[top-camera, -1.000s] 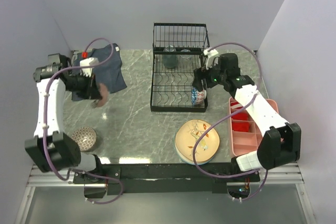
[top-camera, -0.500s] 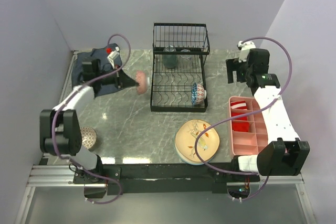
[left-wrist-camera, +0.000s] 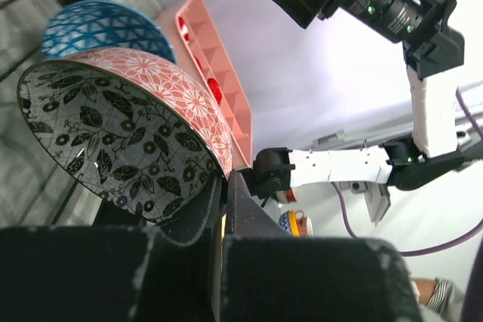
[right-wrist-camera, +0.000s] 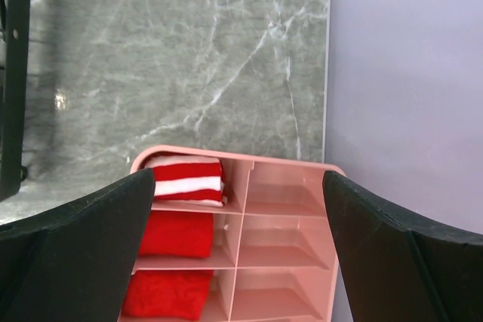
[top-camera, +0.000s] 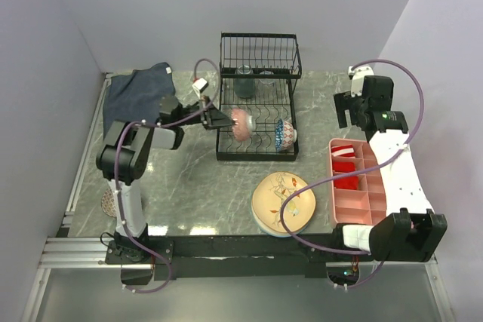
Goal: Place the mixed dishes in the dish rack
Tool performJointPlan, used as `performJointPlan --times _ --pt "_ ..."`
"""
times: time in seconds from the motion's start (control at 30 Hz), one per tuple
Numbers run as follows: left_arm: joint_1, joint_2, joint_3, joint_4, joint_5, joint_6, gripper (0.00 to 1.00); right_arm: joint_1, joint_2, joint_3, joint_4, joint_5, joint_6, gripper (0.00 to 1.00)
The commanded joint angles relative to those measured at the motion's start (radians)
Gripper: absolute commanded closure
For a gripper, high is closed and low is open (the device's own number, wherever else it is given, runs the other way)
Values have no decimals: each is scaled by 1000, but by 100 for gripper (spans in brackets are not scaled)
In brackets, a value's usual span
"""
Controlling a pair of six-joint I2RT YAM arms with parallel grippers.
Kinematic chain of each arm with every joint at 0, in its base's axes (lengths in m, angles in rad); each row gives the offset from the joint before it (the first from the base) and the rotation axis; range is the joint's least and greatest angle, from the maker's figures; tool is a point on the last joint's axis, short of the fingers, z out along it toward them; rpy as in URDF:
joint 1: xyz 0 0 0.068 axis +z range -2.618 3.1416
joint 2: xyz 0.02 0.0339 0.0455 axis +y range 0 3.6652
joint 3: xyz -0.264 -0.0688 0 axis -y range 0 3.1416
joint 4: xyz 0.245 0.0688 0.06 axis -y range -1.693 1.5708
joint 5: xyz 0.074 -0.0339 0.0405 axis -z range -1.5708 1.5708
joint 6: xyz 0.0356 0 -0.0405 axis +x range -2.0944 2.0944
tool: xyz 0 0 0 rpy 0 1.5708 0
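Now left gripper (left-wrist-camera: 224, 190) pinches pinkish bowl (left-wrist-camera: 128, 130) by rim, on edge over dish rack (top-camera: 255, 154) so you can slot it beside blue bowl (left-wrist-camera: 98, 32); right gripper (right-wrist-camera: 238, 179) wide, clear of rack.

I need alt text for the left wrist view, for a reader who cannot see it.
The left gripper, shut, holds a pink bowl by its rim. A blue bowl shows behind it, then a pink tray and the right arm.

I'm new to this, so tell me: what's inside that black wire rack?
A blue bowl on edge and two glasses at the back. The left gripper's pink bowl hides the slots beneath it.
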Motion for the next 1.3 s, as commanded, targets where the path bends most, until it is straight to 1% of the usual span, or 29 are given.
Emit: performJointPlan --times 0.0,0.1,0.2,0.23,0.37,0.43,0.53,0.73,0.9,1.07,1.27 --pt "-59 31 102 320 -53 -29 99 -9 -42 -16 -4 27 -21 0" --pt "-96 83 153 306 -56 -28 99 -10 -50 -27 -7 20 -17 0" --pt "-126 102 171 239 -77 17 99 -12 -64 -39 -7 11 -12 0" --pt "-136 105 177 213 -82 62 99 -13 -70 -44 -8 10 -9 0" --pt "-172 122 206 109 -106 145 99 -15 -91 -76 -10 -6 6 0" --pt "-177 132 232 29 -135 200 99 -16 -100 -87 -11 -10 11 0" --pt "-191 152 268 -28 -143 246 99 -16 -114 -108 -10 -10 14 0" --pt "-215 224 309 -22 -159 231 99 -21 -121 -119 -13 -10 17 0" --pt "-225 221 280 -19 -192 228 99 -22 -113 -113 -22 -12 14 0" --pt "-220 172 226 -86 -206 306 99 -22 -105 -124 -10 -19 23 0" --pt "-222 160 243 -279 -209 441 99 -22 -94 -134 6 -36 34 0"
